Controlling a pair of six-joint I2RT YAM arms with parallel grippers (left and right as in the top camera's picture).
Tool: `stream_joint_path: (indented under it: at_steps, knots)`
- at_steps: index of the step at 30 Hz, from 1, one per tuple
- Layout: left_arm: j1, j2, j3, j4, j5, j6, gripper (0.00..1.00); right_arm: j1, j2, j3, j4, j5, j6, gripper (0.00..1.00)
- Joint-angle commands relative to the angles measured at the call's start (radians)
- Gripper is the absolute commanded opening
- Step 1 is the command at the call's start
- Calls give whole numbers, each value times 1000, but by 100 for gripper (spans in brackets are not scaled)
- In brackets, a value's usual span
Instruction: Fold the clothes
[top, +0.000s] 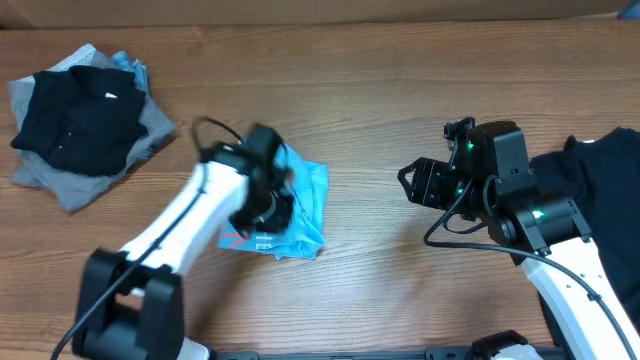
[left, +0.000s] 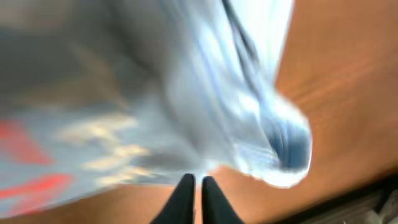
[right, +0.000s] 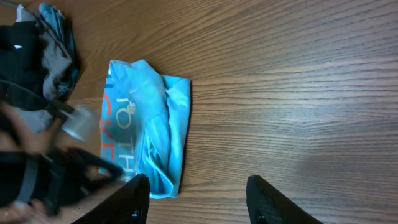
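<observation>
The light blue T-shirt (top: 305, 205) lies folded in a small bundle at the table's middle left, with red and white lettering showing on its near part. My left gripper (top: 268, 208) is over the shirt. In the blurred left wrist view its fingers (left: 198, 185) are shut, with their tips at the edge of the shirt (left: 205, 93). I cannot tell whether they pinch cloth. My right gripper (top: 412, 182) is open and empty, to the right of the shirt and apart from it. The right wrist view shows its fingers (right: 199, 193) spread over bare wood beside the shirt (right: 149, 124).
A pile of black and grey clothes (top: 80, 125) sits at the far left; it also shows in the right wrist view (right: 34, 43). A black garment (top: 610, 190) lies at the right edge under my right arm. The table is brown wood (top: 380, 90).
</observation>
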Motion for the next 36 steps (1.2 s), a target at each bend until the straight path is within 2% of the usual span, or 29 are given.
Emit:
stream_joint_path:
  at_steps: [1,5,10,15,19,22,26,36]
  knots:
    - [92,-48,57,65,-114,-25,11,-3,-5,8,6,10,-7,54]
    - [167,-13,53,183,-117,-82,5,-3,-5,8,7,10,-7,53]
    - [187,77,53,218,-117,-98,4,-3,-5,8,-4,10,-7,54]
    - [182,179,53,293,-9,-98,4,-3,-5,8,0,10,-7,54]
    - [174,232,53,357,42,-146,4,-3,-5,8,-3,10,-7,54]
    - [159,246,53,405,112,-157,4,-3,-5,8,-4,10,-7,54]
    - [120,245,53,519,329,-193,4,-3,-5,8,1,10,-7,54]
    - [-60,244,54,543,352,-206,4,-3,-5,8,0,11,-8,54]
